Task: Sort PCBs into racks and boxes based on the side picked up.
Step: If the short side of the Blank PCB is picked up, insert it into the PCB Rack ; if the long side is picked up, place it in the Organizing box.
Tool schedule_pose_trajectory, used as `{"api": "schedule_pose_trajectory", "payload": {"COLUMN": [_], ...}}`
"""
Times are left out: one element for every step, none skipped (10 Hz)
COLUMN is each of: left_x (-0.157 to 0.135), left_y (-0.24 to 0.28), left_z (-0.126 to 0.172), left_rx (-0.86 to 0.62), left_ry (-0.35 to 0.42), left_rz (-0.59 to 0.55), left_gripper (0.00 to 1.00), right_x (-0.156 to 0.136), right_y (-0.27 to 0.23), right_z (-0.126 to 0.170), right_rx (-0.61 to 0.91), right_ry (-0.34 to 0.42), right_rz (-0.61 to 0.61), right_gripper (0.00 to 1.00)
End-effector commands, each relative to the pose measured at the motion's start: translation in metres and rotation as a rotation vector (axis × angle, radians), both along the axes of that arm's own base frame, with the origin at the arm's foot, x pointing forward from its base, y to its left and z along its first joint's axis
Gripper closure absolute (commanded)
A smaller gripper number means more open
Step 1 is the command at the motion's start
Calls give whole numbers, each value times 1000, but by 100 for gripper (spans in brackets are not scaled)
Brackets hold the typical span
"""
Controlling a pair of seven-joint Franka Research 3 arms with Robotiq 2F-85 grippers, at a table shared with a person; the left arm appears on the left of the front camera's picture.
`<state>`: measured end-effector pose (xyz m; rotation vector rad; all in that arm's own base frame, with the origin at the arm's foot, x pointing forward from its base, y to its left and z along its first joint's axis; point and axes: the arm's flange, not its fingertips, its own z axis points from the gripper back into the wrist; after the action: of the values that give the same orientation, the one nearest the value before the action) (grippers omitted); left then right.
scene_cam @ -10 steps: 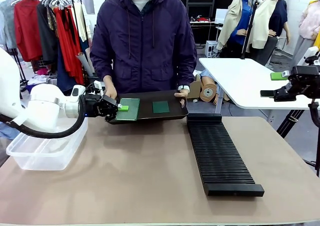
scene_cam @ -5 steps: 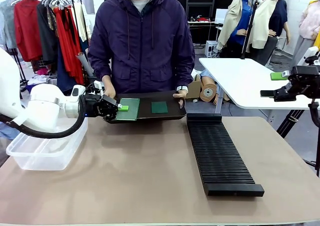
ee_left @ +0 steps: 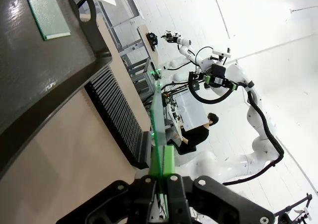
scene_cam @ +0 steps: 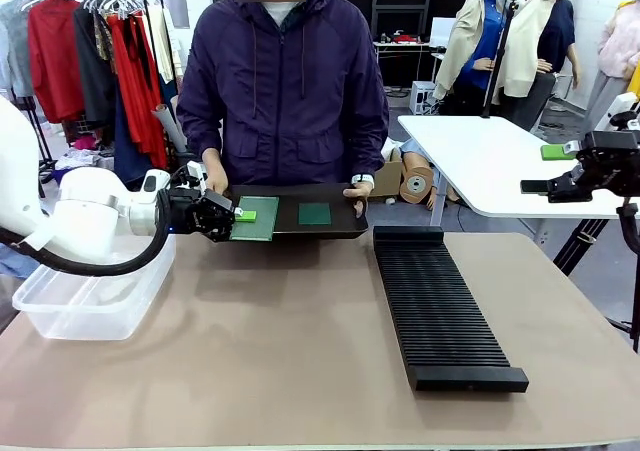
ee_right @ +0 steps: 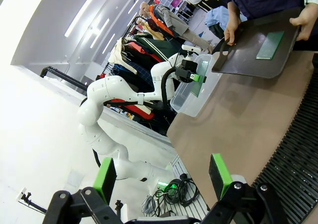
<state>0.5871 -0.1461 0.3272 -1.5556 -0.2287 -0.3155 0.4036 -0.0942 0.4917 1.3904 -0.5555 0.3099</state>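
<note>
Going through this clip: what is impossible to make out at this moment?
Left wrist view: the held board is edge-on, so its faces are hidden.
Front view: that board is too small to read any markings.
Front view: the left arm covers the far part of the tub.
Front view: the left gripper hides the left end of the tray.

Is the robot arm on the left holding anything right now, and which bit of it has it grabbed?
Yes. The left gripper is shut on a light green PCB, pinching it by one edge, with the rest of the board sticking out ahead.

No legible text, label or number
</note>
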Motion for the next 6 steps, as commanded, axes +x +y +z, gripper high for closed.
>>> {"api": "schedule_pose_trajectory", "payload": {"left_x": [-6, -8, -9, -11, -11, -14], "left_y": [14, 23, 35, 48, 61, 74], "left_z": [17, 26, 39, 52, 64, 75], "left_rx": [71, 99, 96, 116, 160, 232], "left_ry": [72, 104, 122, 124, 137, 136], "left_rz": [-1, 1, 0, 23, 46, 47], "left_gripper": [100, 100, 100, 100, 100, 100], "right_x": [-1, -1, -1, -1, -1, -1], "right_y": [0, 0, 0, 0, 0, 0], "right_z": [1, 1, 1, 1, 1, 1], "right_rx": [6, 6, 6, 6, 6, 6], "right_ry": [-8, -8, -8, -8, -8, -8], "right_rz": [1, 1, 1, 1, 1, 1], "right_gripper": [0, 0, 0, 0, 0, 0]}}
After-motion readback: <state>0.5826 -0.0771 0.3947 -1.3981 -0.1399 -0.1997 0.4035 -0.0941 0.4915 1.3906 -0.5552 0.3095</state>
